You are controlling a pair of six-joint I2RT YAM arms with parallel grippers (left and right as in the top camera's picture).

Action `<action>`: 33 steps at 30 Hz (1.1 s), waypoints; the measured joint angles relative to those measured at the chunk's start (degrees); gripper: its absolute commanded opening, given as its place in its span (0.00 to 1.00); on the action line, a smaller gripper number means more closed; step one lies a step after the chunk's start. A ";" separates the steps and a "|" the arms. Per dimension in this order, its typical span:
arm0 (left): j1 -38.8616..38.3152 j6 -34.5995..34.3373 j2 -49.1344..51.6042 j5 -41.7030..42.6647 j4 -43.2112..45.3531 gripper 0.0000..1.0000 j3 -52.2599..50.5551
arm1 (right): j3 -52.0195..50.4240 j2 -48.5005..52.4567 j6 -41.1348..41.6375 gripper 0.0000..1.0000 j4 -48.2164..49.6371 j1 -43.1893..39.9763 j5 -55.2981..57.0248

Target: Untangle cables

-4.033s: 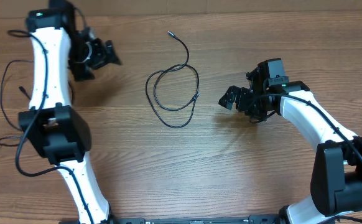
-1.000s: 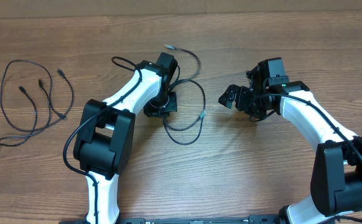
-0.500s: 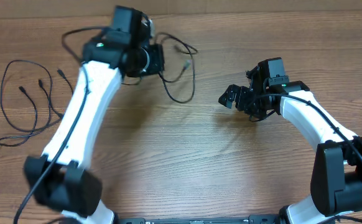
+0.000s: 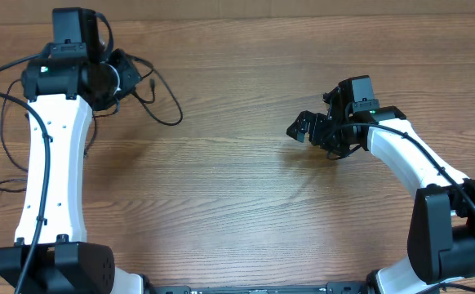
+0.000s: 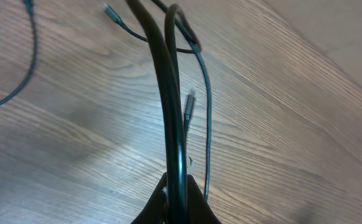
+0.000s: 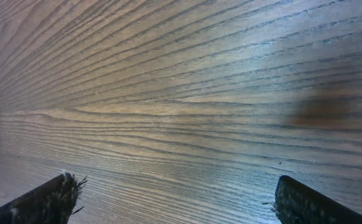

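Left gripper (image 5: 178,198) clenched on one cable (image 5: 171,93), carrying it aside; loops hang ahead of it. Next: lay it down flat. Right gripper (image 4: 304,128) released, empty.

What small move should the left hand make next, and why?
Probably lower toward the table and open, laying the cable down a little short of the other cables. The left hand is shut on the cable and raised, one loop trailing onto the table, with the other cables lying close by. The right hand is open over bare table, too far away to help.
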 measured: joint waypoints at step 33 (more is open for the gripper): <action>12.26 2.71 0.44 -22.77 7.52 0.44 -13.66 | 0.00 0.00 -0.02 1.00 0.24 0.00 0.00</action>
